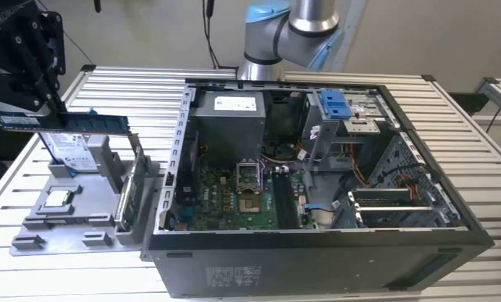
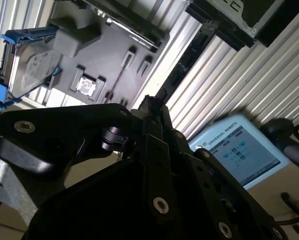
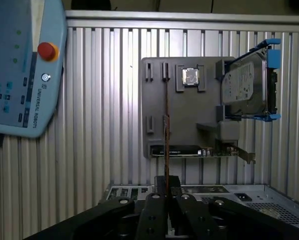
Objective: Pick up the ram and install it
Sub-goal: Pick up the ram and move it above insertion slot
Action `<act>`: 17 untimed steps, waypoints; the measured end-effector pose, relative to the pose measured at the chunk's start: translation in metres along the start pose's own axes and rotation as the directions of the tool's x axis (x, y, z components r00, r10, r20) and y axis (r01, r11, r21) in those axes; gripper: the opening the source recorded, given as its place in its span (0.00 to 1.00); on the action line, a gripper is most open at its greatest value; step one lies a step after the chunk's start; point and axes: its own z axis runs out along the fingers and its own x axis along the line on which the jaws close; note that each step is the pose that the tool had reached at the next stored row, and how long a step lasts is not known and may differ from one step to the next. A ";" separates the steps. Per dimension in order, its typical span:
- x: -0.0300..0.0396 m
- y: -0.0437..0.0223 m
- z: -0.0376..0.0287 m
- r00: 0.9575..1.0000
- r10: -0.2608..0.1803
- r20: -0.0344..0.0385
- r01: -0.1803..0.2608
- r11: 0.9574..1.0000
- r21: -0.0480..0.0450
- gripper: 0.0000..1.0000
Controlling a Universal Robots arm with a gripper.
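The ram [image 1: 82,122] is a long, thin, dark stick held level in the air, at the exterior view's left. My gripper [image 1: 53,112] is shut on it near its middle, above the grey holder tray [image 1: 66,220]. In the first wrist view the ram [image 3: 166,125] shows edge-on, running out from the gripper [image 3: 166,192] over the tray [image 3: 189,125]. The second wrist view has the ram [image 2: 182,65] reaching away from the gripper [image 2: 150,107]. The open computer case [image 1: 451,207] lies at the exterior view's right, its motherboard memory slots [image 1: 282,195] exposed.
On the tray sit a silver hard drive with blue rails [image 1: 70,151], a small square chip [image 1: 57,199] and a green card standing on edge [image 1: 131,189]. A teach pendant [image 3: 19,65] lies on the slatted metal table [image 1: 468,126]. The arm's base [image 1: 271,38] rises behind the case.
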 end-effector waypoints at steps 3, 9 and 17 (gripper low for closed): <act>-0.0001 -0.0054 -0.0002 1.000 0.000 0.000 0.000 1.000 0.000 0.14; -0.0002 -0.0148 -0.0005 1.000 0.000 0.000 0.000 1.000 0.000 0.14; -0.0004 -0.0266 -0.0009 1.000 0.000 0.000 0.000 1.000 0.000 0.14</act>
